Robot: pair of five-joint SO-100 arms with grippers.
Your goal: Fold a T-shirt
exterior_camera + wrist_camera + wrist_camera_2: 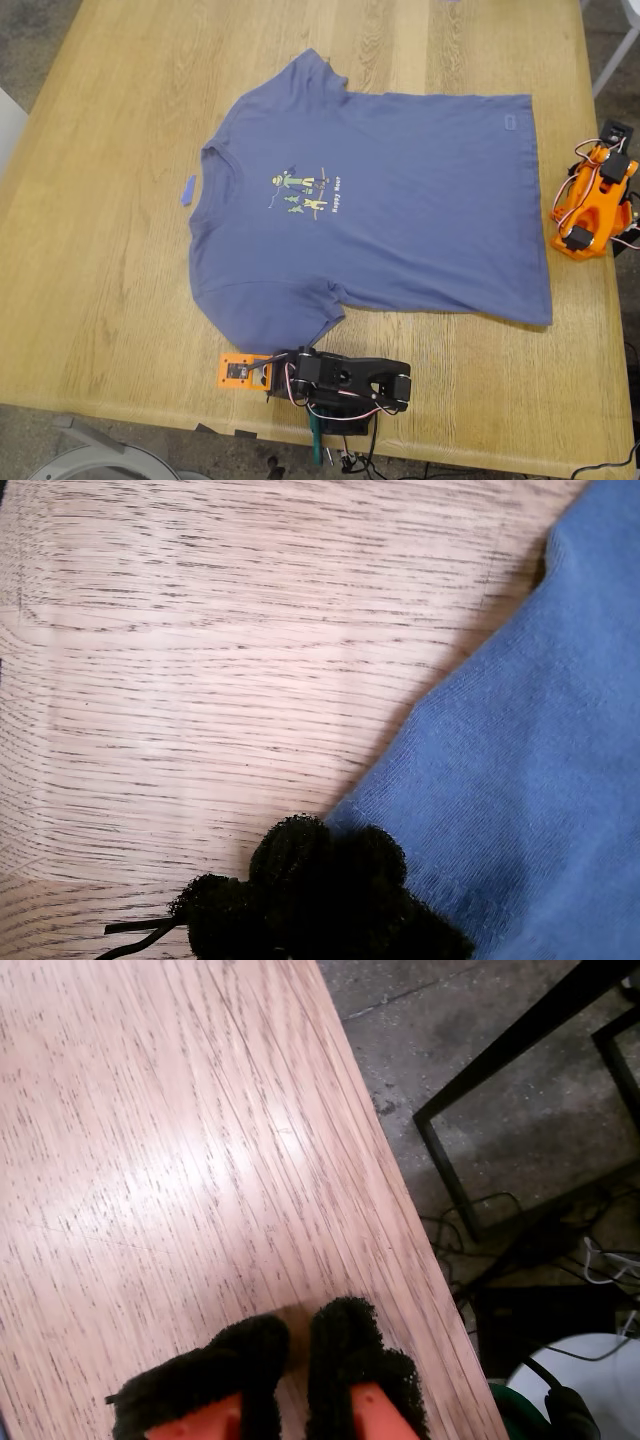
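Wooden table (120,200) fills most of the exterior view. The T-shirt (400,200) lies flat, print up, dead centre, collar toward that view's left. A black arm (345,382) sits at the bottom centre and an orange arm (592,205) at the right edge.

My first gripper (330,858) has its fuzzy pads right at the shirt's stitched edge, but I honestly can't tell if it's closed. My second gripper (298,1338) is nearly clenched on nothing, over bare wood.

My worry is that pinching just the hem lets it slip, or the fuzz drags and bunches the cloth. A tiny purple strip (188,189) by the collar could also get folded in.
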